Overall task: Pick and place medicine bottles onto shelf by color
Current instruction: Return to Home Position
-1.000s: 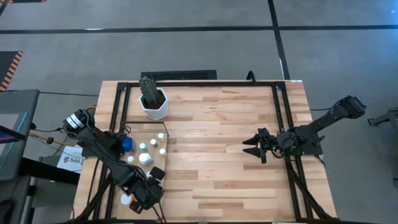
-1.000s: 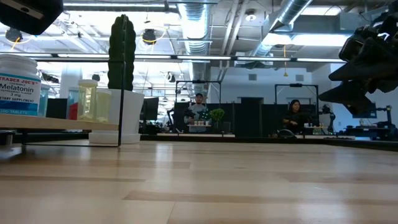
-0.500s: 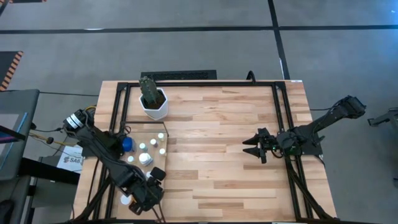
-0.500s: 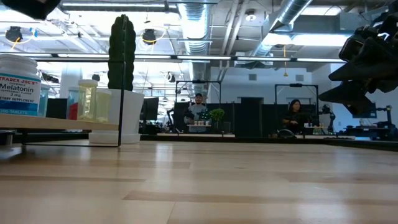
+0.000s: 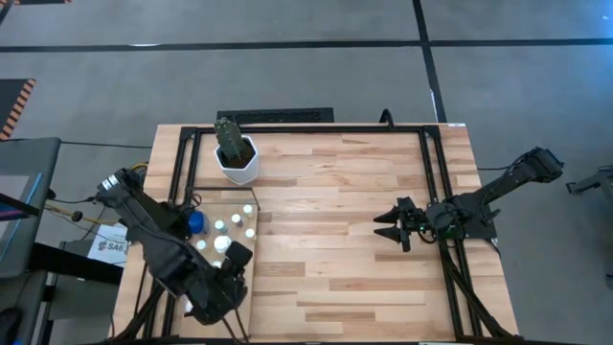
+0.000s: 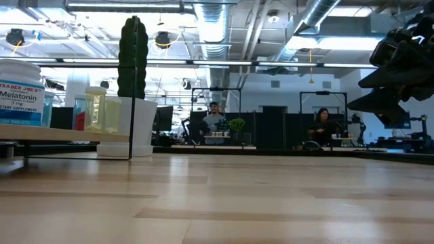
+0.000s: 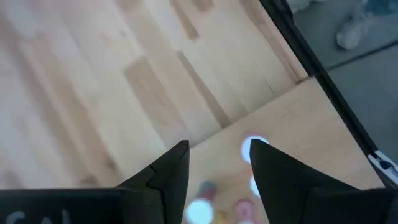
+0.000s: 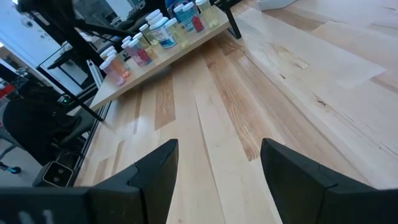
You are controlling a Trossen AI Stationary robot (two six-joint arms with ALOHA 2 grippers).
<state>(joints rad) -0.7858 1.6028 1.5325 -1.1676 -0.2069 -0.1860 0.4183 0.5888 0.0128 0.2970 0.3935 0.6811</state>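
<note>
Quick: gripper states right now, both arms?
Left gripper: open, empty, over the shelf.
Right gripper: open, empty, above the table.

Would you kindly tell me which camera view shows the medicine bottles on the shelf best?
The right wrist view: the bottles stand in a row along the shelf, colours visible. The high view gives only caps from above, partly under the left arm. The low view catches a few side-on; the left wrist view, a few caps.
</note>
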